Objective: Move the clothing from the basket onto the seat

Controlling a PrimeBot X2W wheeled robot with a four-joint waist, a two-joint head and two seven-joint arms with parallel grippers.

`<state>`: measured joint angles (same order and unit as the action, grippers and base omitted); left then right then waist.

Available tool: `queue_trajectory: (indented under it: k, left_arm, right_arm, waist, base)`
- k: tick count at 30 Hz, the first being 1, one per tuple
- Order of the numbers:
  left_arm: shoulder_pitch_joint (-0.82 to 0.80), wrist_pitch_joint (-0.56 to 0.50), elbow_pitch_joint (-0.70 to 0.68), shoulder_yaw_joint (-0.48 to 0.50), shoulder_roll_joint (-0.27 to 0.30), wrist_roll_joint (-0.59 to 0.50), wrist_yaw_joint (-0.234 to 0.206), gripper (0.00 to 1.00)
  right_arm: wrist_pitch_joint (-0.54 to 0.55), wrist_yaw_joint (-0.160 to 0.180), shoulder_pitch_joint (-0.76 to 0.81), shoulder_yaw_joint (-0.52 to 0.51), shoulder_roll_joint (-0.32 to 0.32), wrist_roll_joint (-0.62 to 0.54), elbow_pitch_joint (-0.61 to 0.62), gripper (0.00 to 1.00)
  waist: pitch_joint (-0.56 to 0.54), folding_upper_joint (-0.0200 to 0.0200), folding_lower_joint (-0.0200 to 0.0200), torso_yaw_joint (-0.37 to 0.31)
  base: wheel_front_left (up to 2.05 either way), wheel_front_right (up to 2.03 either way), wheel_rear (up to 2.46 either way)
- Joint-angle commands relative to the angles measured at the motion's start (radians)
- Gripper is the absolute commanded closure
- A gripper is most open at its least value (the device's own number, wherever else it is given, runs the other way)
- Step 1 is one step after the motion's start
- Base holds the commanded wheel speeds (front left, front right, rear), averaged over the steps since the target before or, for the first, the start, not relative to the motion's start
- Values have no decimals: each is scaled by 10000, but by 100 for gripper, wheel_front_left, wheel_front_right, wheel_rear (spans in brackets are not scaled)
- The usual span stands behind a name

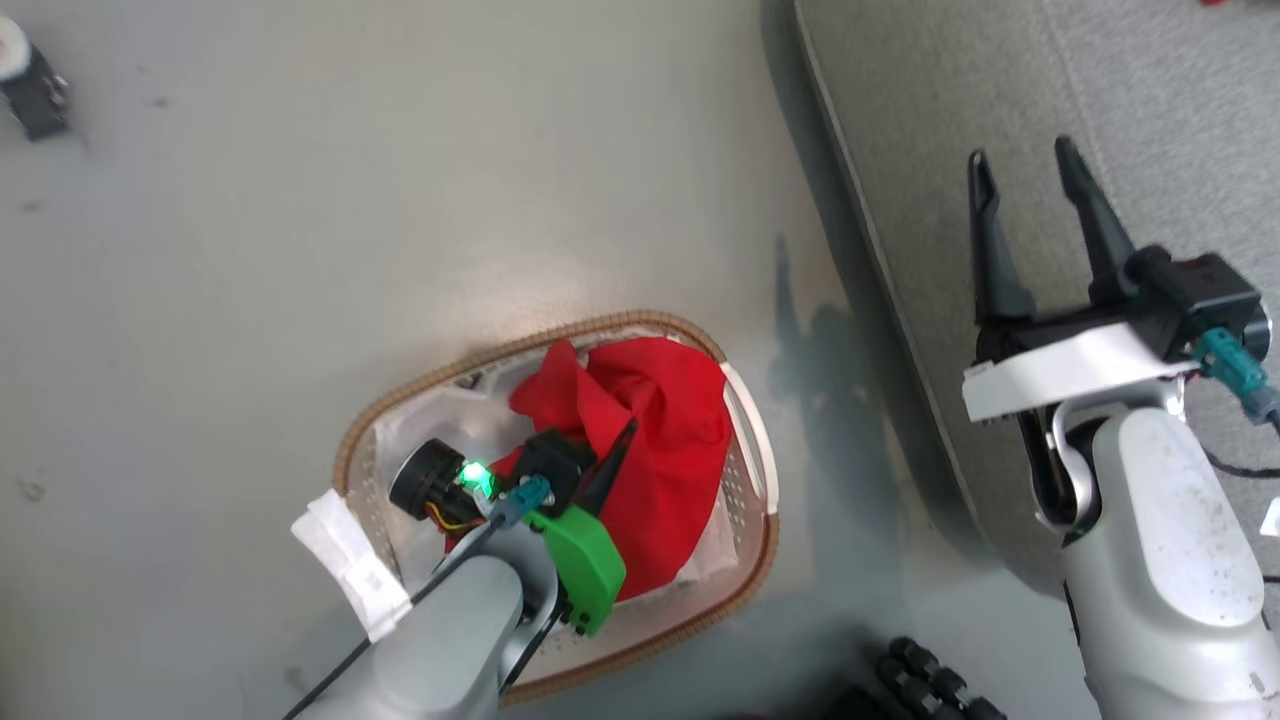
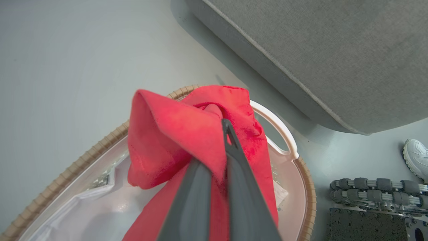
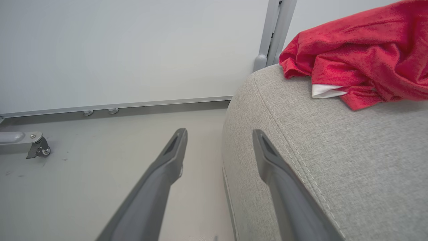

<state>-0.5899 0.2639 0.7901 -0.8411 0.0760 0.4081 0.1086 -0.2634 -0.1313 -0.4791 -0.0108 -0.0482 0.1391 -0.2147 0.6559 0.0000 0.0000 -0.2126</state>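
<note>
The white basket (image 1: pixel 560 335) with its brown woven rim stands on the floor, left of the grey seat (image 1: pixel 1000 120). Red clothing (image 1: pixel 670 420) is bunched inside it. My left gripper (image 1: pixel 610 465) reaches into the basket and is shut on that red fabric. In the left wrist view the clothing (image 2: pixel 174 134) folds over the closed left gripper (image 2: pixel 220 134), above the basket (image 2: pixel 100 144) and its white liner. My right gripper (image 1: pixel 1022 155) is open over the seat's edge, holding nothing. In the right wrist view another red garment (image 3: pixel 361 60) with white trim lies on the seat (image 3: pixel 334 150), beyond the right gripper (image 3: pixel 219 134).
My wheeled base (image 2: pixel 378 187) sits right of the basket, with a white shoe (image 2: pixel 416 157) beyond it. A small dark object (image 1: pixel 30 85) lies on the floor at the far left. A wall panel and a caster foot (image 3: pixel 38 149) stand past the seat.
</note>
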Motion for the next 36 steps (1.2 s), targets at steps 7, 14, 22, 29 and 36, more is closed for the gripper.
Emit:
queue_trajectory:
  k: [7, 14, 22, 29, 36]
  left_arm:
    - [812, 7, -1403, 255, 740, -1006, -157, 100]
    - [963, 8, -2929, 434, 1514, -1892, -200, 100]
    - [320, 8, -4152, 556, 2436, -2456, -61, 100]
    - [-526, -78, -4597, 911, 3068, -2407, 3, 100]
    - [-1555, -390, -4889, 1303, 3526, -2400, 9, 100]
  right_arm:
    - [-20, 10, 940, -4, -42, -316, -478, 0]
    - [-18, 10, 1798, 22, -40, -473, -863, 0]
    - [-20, 10, 2320, 349, -40, -507, -1064, 0]
    - [-20, 10, 2357, 914, -42, -509, -1110, 0]
    - [-20, 11, 2143, 1582, -40, -514, -1131, 0]
  waist:
    - [-2860, 0, 0, 886]
    - [-4318, 0, 0, 1155]
    - [-5422, 0, 0, 1293]
    - [-5920, 0, 0, 1238]
    - [-6189, 0, 0, 1170]
  base:
    - [0, 0, 0]
    - [0, 0, 0]
    - [0, 0, 0]
    - [0, 0, 0]
    - [0, 0, 0]
